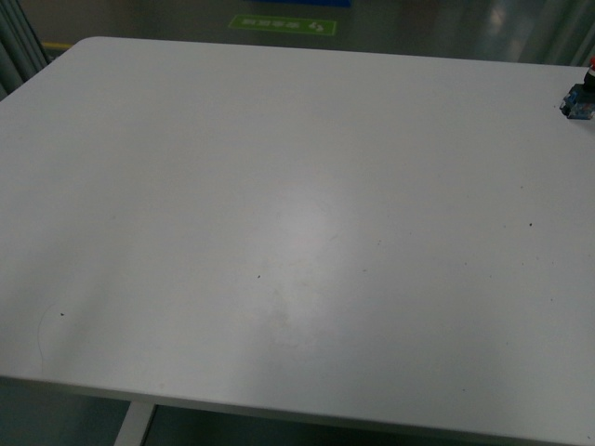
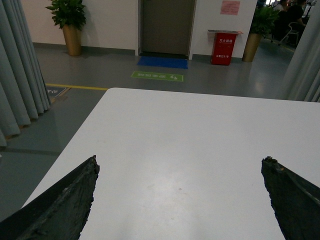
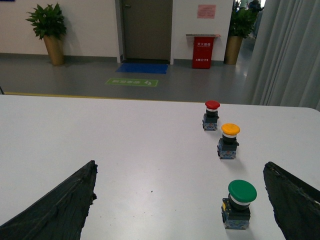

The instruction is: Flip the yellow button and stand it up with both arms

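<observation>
In the right wrist view the yellow button [image 3: 229, 141] stands upright on the white table [image 3: 125, 150], with its orange-yellow cap on top and its black and blue-clear block below. My right gripper [image 3: 180, 165] is open and empty. The button is ahead of it, apart from both fingers [image 3: 60, 210] and nearer the other finger. My left gripper [image 2: 181, 160] is open and empty over bare table [image 2: 190, 130]; no button shows in the left wrist view. Neither arm shows in the front view.
A red-capped button [image 3: 212, 115] stands beyond the yellow one and a green-capped button [image 3: 240, 204] stands nearer, close to my right gripper's finger. In the front view a button block [image 1: 576, 100] is cut off at the table's far right edge. Curtains [image 2: 20, 90] hang beside the table.
</observation>
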